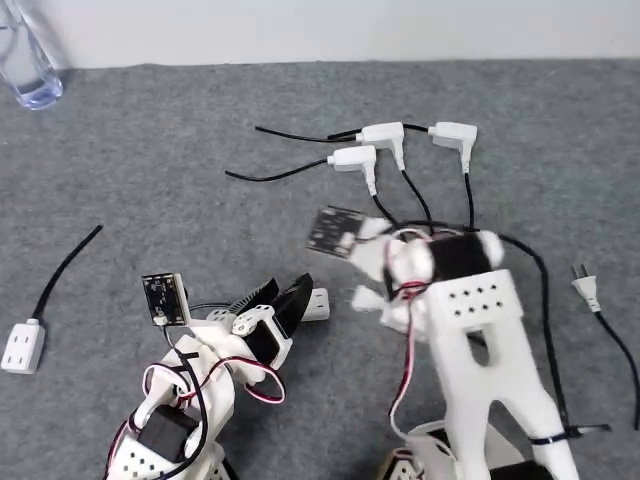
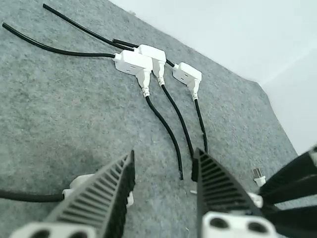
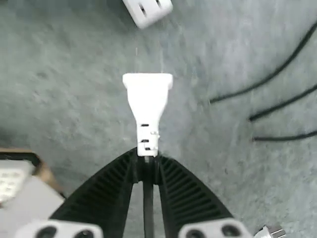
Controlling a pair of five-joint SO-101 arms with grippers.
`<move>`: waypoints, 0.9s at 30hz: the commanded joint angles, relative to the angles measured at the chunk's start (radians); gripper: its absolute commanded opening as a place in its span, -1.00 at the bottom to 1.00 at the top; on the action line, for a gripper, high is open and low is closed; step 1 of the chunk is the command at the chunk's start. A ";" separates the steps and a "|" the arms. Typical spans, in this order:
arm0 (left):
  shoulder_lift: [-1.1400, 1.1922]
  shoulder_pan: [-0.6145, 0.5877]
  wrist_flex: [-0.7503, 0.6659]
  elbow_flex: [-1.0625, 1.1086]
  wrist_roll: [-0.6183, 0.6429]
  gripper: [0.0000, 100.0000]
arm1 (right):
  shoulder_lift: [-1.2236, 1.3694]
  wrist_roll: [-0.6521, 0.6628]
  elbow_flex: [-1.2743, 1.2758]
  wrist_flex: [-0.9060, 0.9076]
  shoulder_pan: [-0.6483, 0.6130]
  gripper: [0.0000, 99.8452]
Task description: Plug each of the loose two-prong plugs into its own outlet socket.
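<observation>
right tool [image 3: 146, 157] — clamped on plug [image 3: 147, 96]

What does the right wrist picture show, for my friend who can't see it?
The black ridged tool pinches the tail of a white two-prong plastic plug, its prongs aimed at a white plastic outlet socket ahead. Black cords lie beside on the grey felt table.

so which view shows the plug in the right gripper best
The right wrist view: the white plug is centred, tail pinched in the right gripper, prongs toward a socket. In the high view it is blurred; in the left wrist view it is too small to tell.
</observation>
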 commanded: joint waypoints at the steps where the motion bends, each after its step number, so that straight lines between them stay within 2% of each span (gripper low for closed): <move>1: -0.002 0.000 0.009 -0.010 0.003 -0.63 | -0.015 0.166 0.106 -0.156 0.151 -0.98; 5: -0.002 0.002 0.009 -0.010 0.003 -0.63 | -0.015 0.264 0.264 -0.332 0.206 -0.98; 9: -0.002 0.002 0.009 -0.010 0.003 -0.63 | -0.015 0.281 0.371 -0.444 0.213 -0.98; 11: -0.002 0.002 0.009 -0.010 0.003 -0.63 | -0.015 0.278 0.393 -0.455 0.216 -0.96; 17: -0.002 0.002 0.009 -0.010 0.003 -0.63 | -0.016 0.253 0.414 -0.450 0.216 -0.67; 24: -0.002 0.002 0.009 -0.010 0.003 -0.63 | -0.022 0.253 0.411 -0.452 0.205 -0.66; 27: -0.002 0.002 0.009 -0.010 0.003 -0.63 | -0.015 0.253 0.410 -0.461 0.162 -0.65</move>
